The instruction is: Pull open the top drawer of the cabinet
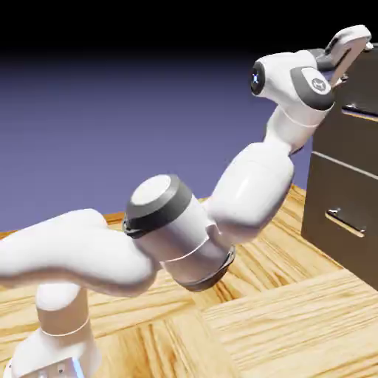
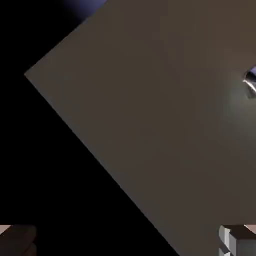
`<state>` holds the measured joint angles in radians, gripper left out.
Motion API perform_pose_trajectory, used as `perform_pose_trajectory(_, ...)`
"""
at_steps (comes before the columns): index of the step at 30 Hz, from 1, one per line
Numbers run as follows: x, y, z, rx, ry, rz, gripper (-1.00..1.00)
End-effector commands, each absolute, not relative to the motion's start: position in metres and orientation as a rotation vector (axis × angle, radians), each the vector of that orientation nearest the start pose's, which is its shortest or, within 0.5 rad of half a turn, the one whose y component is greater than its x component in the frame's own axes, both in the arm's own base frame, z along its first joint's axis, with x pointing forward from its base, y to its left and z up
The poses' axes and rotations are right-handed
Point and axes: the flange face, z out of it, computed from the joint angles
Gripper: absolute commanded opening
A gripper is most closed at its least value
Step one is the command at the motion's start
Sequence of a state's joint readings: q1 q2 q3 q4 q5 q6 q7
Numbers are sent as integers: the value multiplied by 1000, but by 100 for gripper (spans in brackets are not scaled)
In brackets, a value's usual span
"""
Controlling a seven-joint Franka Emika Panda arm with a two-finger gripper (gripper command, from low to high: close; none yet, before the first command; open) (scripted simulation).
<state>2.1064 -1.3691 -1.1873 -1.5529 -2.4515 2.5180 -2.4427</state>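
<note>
Your jaws stand wide and empty against the top drawer (image 2: 150, 125); its handle (image 2: 250, 82) lies off toward the hand view's right edge.

The tall dark grey-brown cabinet (image 1: 347, 184) walls off the exterior view's 3 o'clock side. Its slim silver bar handle (image 1: 345, 222) on the lower front stands proud with bare wooden table (image 1: 295, 325) before it, an unblocked approach from 7 o'clock. The white arm's wide-open two-finger gripper (image 1: 353, 46) crowds the cabinet's top corner at 1 o'clock. In the hand view a flat grey-brown panel (image 2: 150, 125) fills everything from 12 to 4 o'clock; a silver glint (image 2: 250, 82) shows at 3 o'clock, black space at 8.
</note>
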Motion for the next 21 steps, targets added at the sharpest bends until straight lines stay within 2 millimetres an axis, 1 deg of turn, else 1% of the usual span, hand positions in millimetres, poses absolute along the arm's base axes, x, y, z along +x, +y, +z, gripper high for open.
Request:
perform_pose_trajectory(1,666,-6,627,-287,1505,-229,0)
perform_pose_trajectory(5,703,30,576,-467,1501,-448,0)
perform_pose_trajectory(8,726,62,534,-614,1482,-613,0)
perform_pose_trajectory(9,726,62,534,-615,1482,-613,0)
perform_pose_trajectory(15,759,62,536,-614,1482,-611,0)
perform_pose_trajectory(19,776,62,534,-614,1482,-613,0)
perform_pose_trajectory(20,776,62,534,-614,1482,-613,-100)
perform_pose_trajectory(21,776,62,534,-614,1482,-613,-100)
